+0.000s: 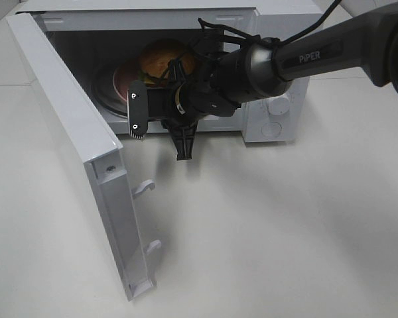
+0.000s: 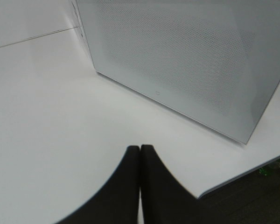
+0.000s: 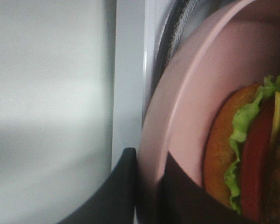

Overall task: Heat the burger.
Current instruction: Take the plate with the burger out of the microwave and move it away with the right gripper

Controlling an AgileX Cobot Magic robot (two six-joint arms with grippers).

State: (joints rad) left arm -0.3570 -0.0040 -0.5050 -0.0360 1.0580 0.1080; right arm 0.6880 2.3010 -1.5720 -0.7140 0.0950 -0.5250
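The burger (image 1: 164,56) sits on a pink plate (image 1: 121,81) inside the open white microwave (image 1: 276,114). In the right wrist view the burger (image 3: 252,154) shows its golden bun, lettuce and tomato, close behind the plate's rim (image 3: 196,93). My right gripper (image 1: 138,107) reaches into the oven's mouth, turned on its side. In its own view my right gripper (image 3: 149,186) is shut on the rim of the plate, one finger on each face. My left gripper (image 2: 140,151) is shut and holds nothing, low over the white table, facing the perforated microwave door (image 2: 186,60).
The microwave door (image 1: 73,126) stands swung wide to the left, with two latch hooks (image 1: 146,187) on its free edge. White table (image 1: 265,225) spreads in front of the oven. The table's edge (image 2: 242,175) lies near the left gripper.
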